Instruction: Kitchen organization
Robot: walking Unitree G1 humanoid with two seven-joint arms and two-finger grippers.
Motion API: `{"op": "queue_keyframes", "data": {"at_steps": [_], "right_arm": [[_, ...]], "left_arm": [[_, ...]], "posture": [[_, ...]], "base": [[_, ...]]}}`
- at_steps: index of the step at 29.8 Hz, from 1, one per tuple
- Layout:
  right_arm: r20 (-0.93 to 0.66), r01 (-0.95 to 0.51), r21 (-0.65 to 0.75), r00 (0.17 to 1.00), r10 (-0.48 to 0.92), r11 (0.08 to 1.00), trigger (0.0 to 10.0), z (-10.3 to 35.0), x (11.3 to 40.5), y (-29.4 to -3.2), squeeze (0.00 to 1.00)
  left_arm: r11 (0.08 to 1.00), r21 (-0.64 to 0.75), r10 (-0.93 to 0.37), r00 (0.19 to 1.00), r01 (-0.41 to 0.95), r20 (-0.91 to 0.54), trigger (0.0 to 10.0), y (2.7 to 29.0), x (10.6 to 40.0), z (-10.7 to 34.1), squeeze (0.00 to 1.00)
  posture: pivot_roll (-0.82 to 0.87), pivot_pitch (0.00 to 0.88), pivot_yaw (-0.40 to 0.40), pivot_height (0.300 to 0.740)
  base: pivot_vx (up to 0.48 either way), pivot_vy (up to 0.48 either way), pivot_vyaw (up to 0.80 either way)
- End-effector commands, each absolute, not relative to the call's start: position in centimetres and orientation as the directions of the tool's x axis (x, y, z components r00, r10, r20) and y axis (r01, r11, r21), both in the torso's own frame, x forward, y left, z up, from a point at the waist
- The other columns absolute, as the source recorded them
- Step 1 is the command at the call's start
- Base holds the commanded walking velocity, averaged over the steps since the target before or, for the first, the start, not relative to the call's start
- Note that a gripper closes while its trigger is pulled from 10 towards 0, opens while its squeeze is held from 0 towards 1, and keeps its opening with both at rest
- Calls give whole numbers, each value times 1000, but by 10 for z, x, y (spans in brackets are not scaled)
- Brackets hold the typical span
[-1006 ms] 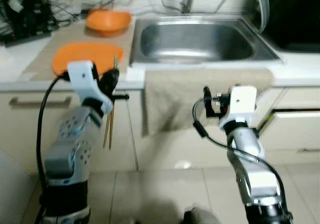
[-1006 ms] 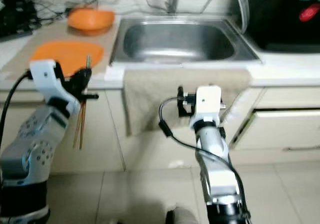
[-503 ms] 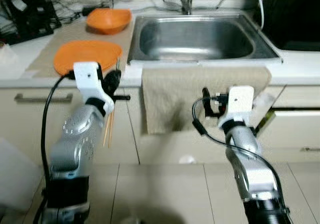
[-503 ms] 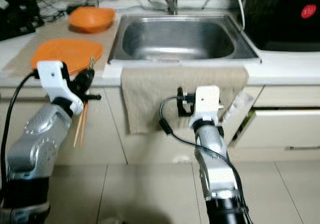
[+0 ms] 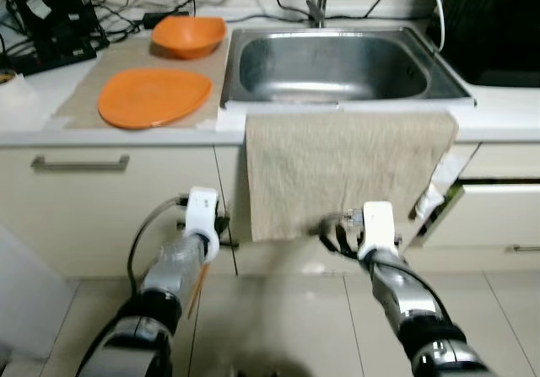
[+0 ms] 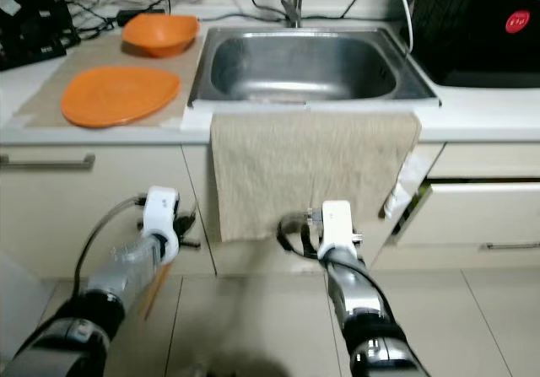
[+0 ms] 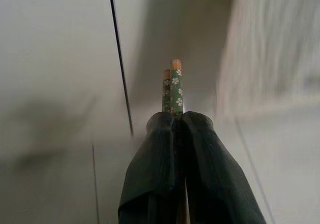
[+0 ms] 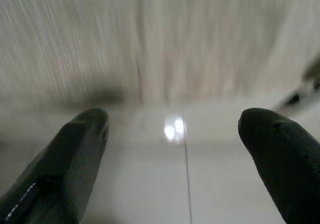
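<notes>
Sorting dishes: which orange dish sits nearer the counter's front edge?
The flat orange plate; the orange bowl sits behind it, closer to the wall.

White counter (image 5: 34, 111) carries a tan mat (image 5: 93, 73). On the mat: orange plate (image 5: 153, 97), orange bowl (image 5: 188, 35). A towel (image 5: 346, 166) hangs over the counter edge.

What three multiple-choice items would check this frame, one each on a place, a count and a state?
1. Where does the beige towel hang?
A. over the counter edge before the sink
B. on the drawer handle
C. inside the sink

2. How many orange dishes sit on the counter?
A. one
B. two
C. four

3. What is the left end effector doing?
A. open, empty
B. shut on chopsticks
C. gripping the towel

Key: 1 A, it drapes below the basin; 2 B, a plate and a bowl; 3 B, the wrist view shows the patterned tips between closed fingers.
</notes>
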State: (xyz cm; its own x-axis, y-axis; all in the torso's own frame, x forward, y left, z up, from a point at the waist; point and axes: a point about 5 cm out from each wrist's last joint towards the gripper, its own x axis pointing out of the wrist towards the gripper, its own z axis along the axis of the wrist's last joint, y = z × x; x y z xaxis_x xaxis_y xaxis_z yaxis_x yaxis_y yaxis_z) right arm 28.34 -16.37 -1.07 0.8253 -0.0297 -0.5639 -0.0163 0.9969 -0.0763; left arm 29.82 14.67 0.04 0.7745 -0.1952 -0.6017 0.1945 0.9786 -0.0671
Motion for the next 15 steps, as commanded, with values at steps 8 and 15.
{"op": "queue_keyframes", "data": {"at_steps": [8,15], "right_arm": [[-807,5,-65,588,-55,998,10000,-65,222,-180,0],[-820,53,-105,561,-117,993,10000,-72,206,-201,0]], "left_arm": [[971,23,-104,505,240,-857,0,147,237,-58,0],[979,27,-89,546,201,-833,0,144,242,-55,0]], "posture": [[-56,0,35,732],[-46,0,24,732]], "base": [[0,0,0],[0,0,0]]}}
